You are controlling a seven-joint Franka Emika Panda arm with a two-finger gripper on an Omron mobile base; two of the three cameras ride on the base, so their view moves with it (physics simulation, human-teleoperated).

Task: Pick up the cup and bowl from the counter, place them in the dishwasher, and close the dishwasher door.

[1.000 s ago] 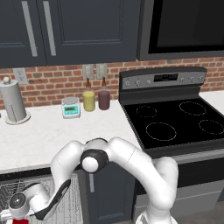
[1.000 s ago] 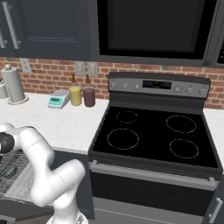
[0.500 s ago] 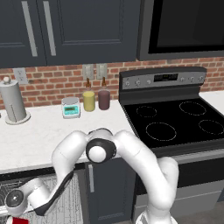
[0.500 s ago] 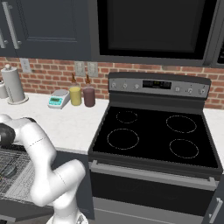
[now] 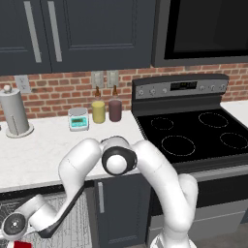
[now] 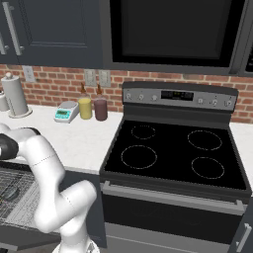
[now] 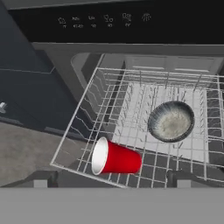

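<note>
The hand view looks down into the open dishwasher (image 7: 131, 57), whose grey-white wire rack (image 7: 78, 131) is pulled out. The small bright red tapered plastic cup (image 7: 117, 158) lies on its side at the near left corner of the rack, its white rim turned toward the rack's left edge. The small shallow round grey metallic bowl (image 7: 171, 121) sits upright toward the rack's right side, near the cup but apart from it. You will see the two-finger gripper (image 7: 111, 177) standing above the rack's near edge with its jaws spread wide and nothing between them; the two dark fingertips (image 7: 43, 178) straddle the cup without touching it.

Both items appear to be stowed, so what is left to handle is probably the flat dark grey dishwasher door (image 7: 30, 153), lying folded down below the rack. Expect it to be stiff, fairly heavy and hinged at its bottom edge, with a smooth face that a pinch would slip on. You would do better to push up under its free outer edge than to grip it. The rack probably has to slide in first. The cup is light and could roll if the rack is nudged sharply.

In the left base view the white arm (image 5: 160, 184) reaches down past the front edge of the white marbled stone counter (image 5: 48, 145).
</note>
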